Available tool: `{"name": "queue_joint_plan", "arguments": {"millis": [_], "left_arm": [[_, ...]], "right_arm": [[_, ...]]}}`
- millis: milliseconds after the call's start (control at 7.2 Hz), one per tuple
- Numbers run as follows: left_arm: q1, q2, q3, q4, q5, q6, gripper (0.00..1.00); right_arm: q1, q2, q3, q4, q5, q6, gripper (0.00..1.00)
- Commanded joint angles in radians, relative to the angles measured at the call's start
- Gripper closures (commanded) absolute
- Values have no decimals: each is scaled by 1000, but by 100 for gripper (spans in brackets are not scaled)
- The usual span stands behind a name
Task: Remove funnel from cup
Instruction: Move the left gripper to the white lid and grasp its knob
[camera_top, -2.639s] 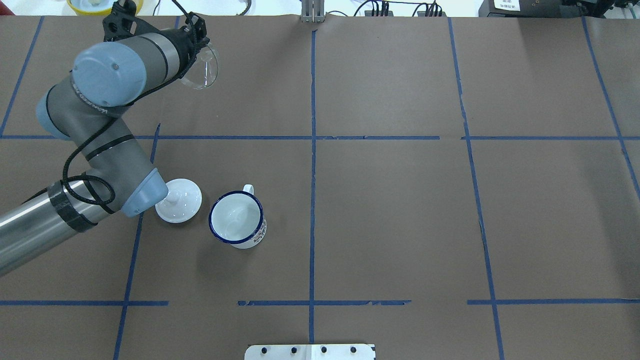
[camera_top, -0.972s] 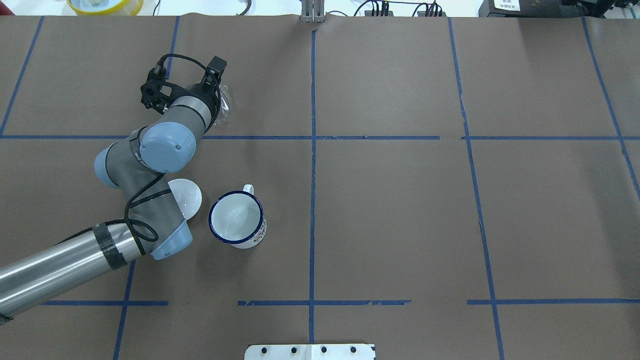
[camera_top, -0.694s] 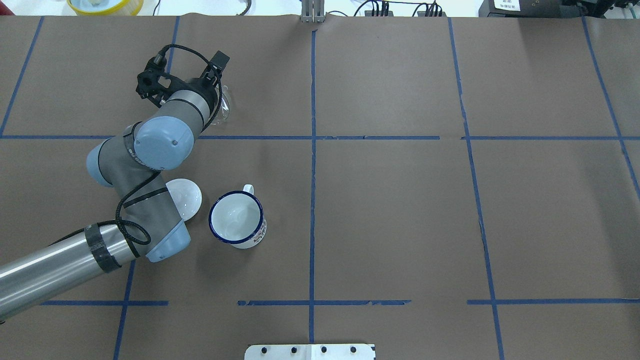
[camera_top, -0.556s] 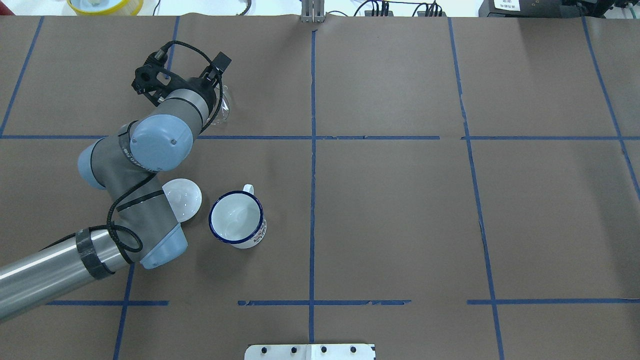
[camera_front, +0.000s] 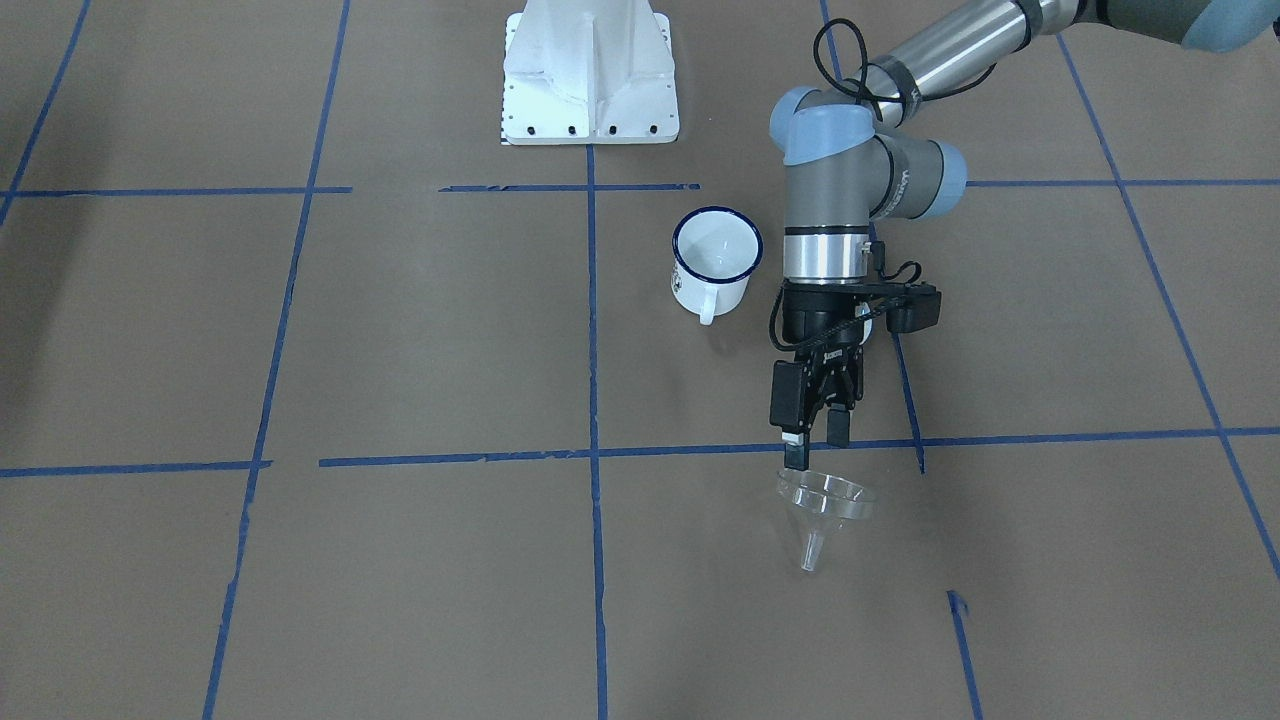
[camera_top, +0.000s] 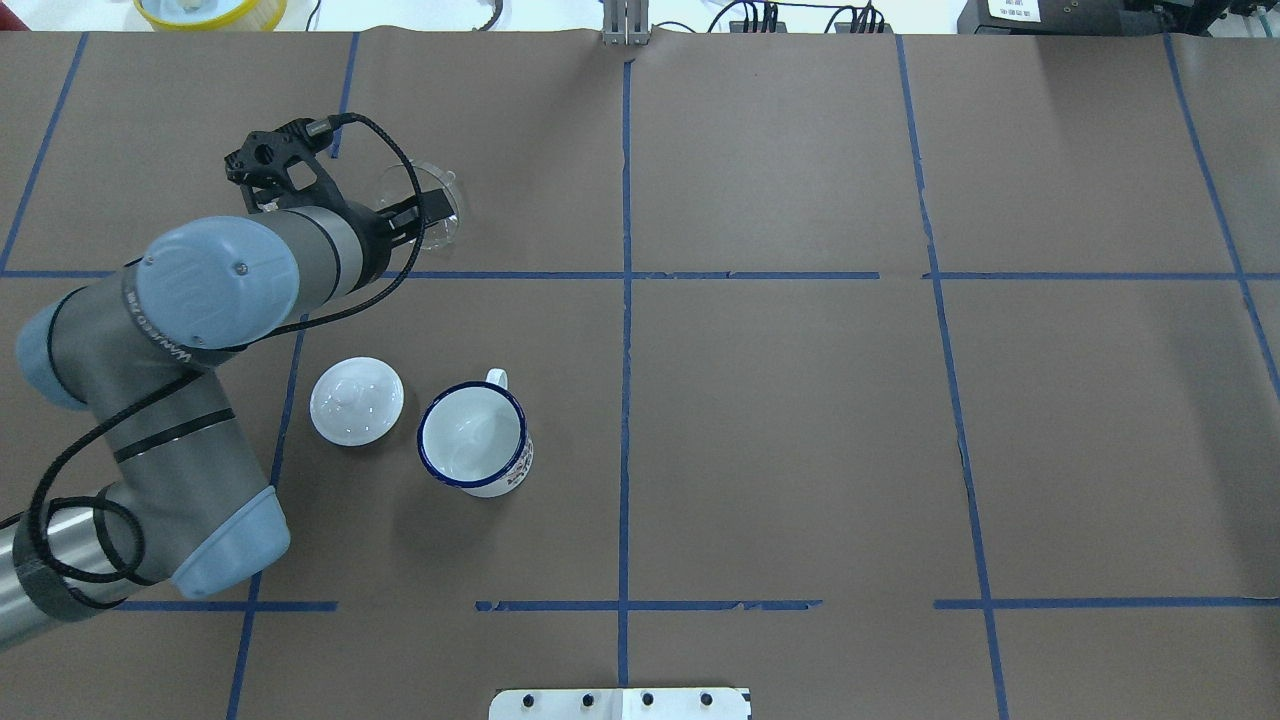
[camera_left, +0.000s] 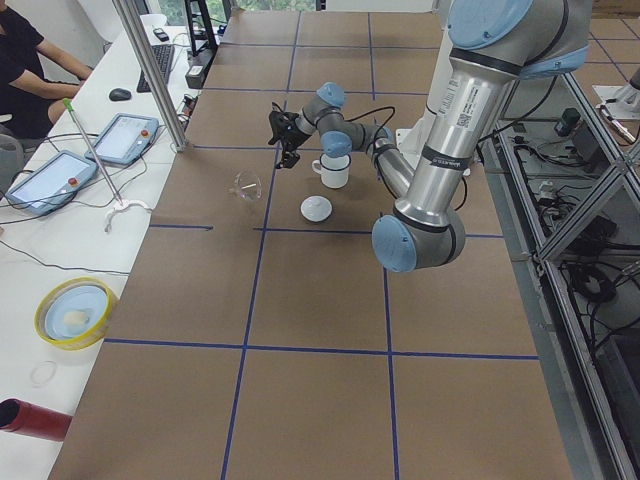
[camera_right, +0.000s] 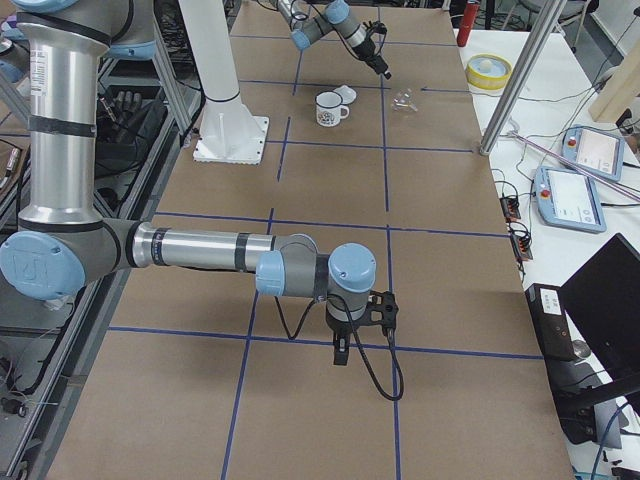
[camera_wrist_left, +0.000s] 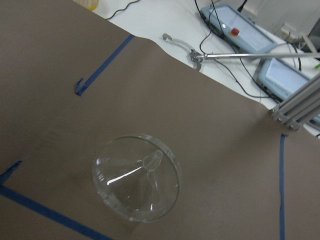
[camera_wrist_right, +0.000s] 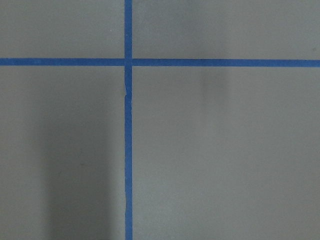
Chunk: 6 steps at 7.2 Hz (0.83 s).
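Backed off since a moment ago: left end effector (camera_front: 815, 448) fully open, holding nothing, funnel (camera_front: 825, 500) lying tipped on table (camera_front: 400, 350), well apart from cup (camera_front: 716, 262). Funnel looks done; next, go for the lid.

Funnel (camera_front: 822, 508) on table (camera_front: 400, 330), well apart from cup (camera_front: 712, 268); lid (camera_top: 356, 401) beside cup
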Motion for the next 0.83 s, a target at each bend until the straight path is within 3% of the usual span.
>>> {"name": "queue_joint_plan", "arguments": {"millis": [0, 278, 694], "left_arm": [[-5, 53, -94, 121, -196, 222, 0], [-4, 61, -81, 136, -350, 292, 0], [4, 86, 8, 120, -359, 297, 0]], "right_arm": [[0, 0, 0, 0, 0, 0, 0], [0, 0, 0, 0, 0, 0, 0], [0, 0, 0, 0, 0, 0, 0]]}}
